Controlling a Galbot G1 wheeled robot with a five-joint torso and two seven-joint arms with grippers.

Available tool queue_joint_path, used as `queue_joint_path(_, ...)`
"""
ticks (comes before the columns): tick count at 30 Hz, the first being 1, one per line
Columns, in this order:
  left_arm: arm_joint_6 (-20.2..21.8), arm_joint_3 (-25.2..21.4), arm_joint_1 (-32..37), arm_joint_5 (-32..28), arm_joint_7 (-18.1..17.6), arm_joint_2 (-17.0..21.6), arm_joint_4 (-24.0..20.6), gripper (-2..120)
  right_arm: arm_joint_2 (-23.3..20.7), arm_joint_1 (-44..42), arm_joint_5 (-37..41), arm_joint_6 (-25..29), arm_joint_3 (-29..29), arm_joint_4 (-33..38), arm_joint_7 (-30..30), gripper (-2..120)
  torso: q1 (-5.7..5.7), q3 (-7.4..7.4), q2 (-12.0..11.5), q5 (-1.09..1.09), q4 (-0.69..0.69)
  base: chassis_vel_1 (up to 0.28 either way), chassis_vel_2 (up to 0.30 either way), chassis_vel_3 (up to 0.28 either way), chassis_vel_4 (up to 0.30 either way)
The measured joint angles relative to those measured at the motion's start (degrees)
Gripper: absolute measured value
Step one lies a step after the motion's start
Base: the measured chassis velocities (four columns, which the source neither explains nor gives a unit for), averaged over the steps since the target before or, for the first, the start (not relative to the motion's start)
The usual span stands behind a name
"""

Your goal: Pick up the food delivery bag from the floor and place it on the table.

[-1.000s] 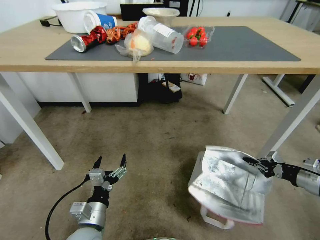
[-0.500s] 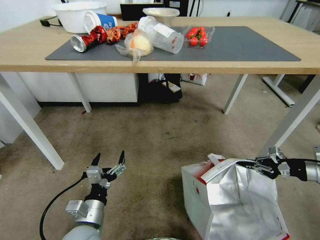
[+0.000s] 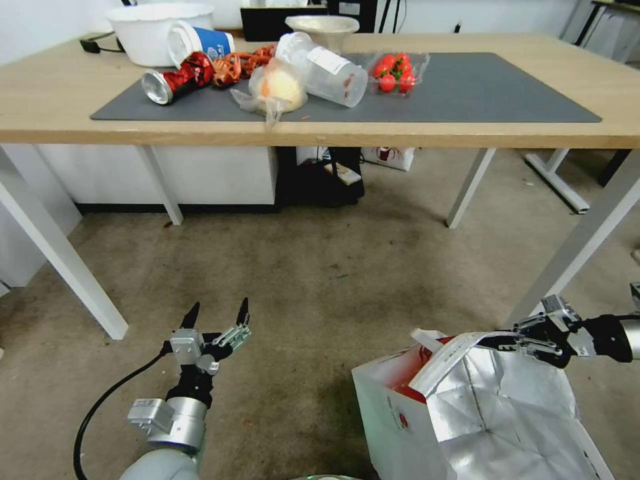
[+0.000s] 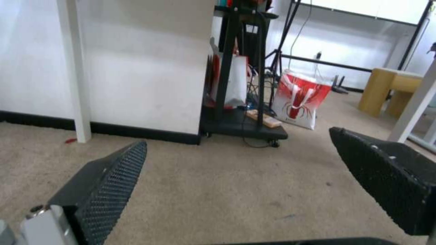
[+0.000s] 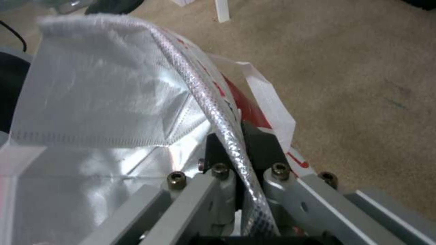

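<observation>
While your right gripper pinches the foil rim of the bag, its jaws closed on that edge, the bag stands upright and open at the lower right of the head view, beside a white leg of the table; whether its base touches the carpet you cannot tell. Your left gripper hovers over the carpet well apart from the bag, fingers spread and empty.
</observation>
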Motion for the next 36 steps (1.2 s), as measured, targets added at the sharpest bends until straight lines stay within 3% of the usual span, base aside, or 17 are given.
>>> queue_joint_path(20, -0.09, 0.14, 0.94, -0.71, -1.95, -0.24, -1.49, 100, 1.11, -0.52, -0.2, 0.61, -0.06, 0.46, 0.83, 0, 0.0, 0.0, 0.0, 0.0, 0.0, 0.0, 0.0, 0.0, 0.0)
queue_joint_path(29, -0.63, 0.5, 0.92, -3.76, -2.56, 0.11, -2.67, 100, 1.41, -2.23, 0.34, 0.84, 1.43, 1.54, 1.28, 0, 0.02, 0.05, 0.3, 0.0, 0.0, 0.0, 0.0, 0.0, 0.0)
queue_joint_path(36, -0.16, 0.57, 1.04, -3.95, -2.74, 0.3, -3.25, 100, 2.3, -3.73, 0.1, 1.02, 2.62, 2.57, 1.16, 0, 0.07, 1.8, 2.14, 0.0, 0.0, 0.0, 0.0, 0.0, 0.0)
